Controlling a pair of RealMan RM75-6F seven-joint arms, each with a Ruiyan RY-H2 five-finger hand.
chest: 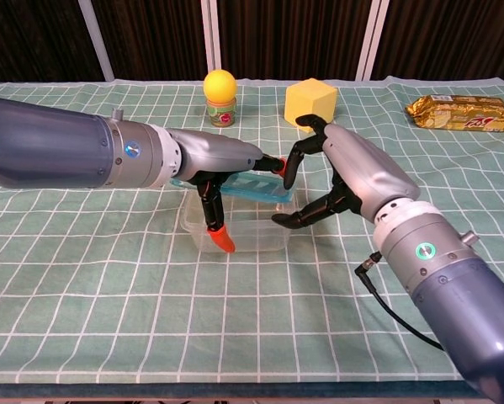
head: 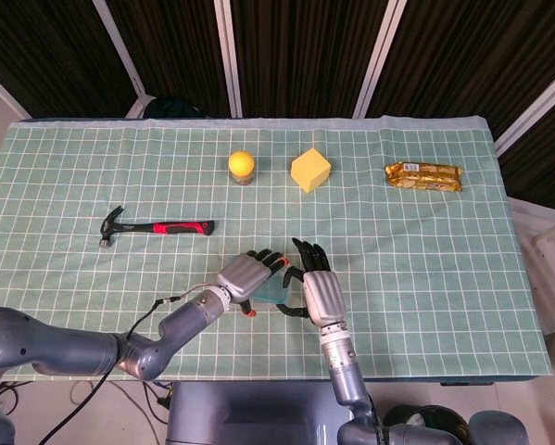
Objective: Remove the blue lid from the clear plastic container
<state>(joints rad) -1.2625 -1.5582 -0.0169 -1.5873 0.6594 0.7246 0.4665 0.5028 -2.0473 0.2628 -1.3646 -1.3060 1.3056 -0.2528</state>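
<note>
In the chest view the blue lid [chest: 250, 187] sits tilted on the clear plastic container [chest: 239, 229] near the table's middle, the left hand [chest: 214, 168] gripping it from above with fingers curled over its rim. The right hand [chest: 340, 177] hooks its curled fingers at the lid's right end. The head view hides the container under both hands, showing the hammer [head: 157, 226] well apart

I count two hands, left hand [chest: 222, 167] and right hand [chest: 357, 172]. One container [chest: 239, 229] with one lid [chest: 247, 188]. Beyond that I see one hammer [head: 157, 226], one yellow block [head: 310, 170], one ball [head: 242, 163] sitting on one small jar [chest: 220, 112], and one snack pack [head: 423, 176].
</note>
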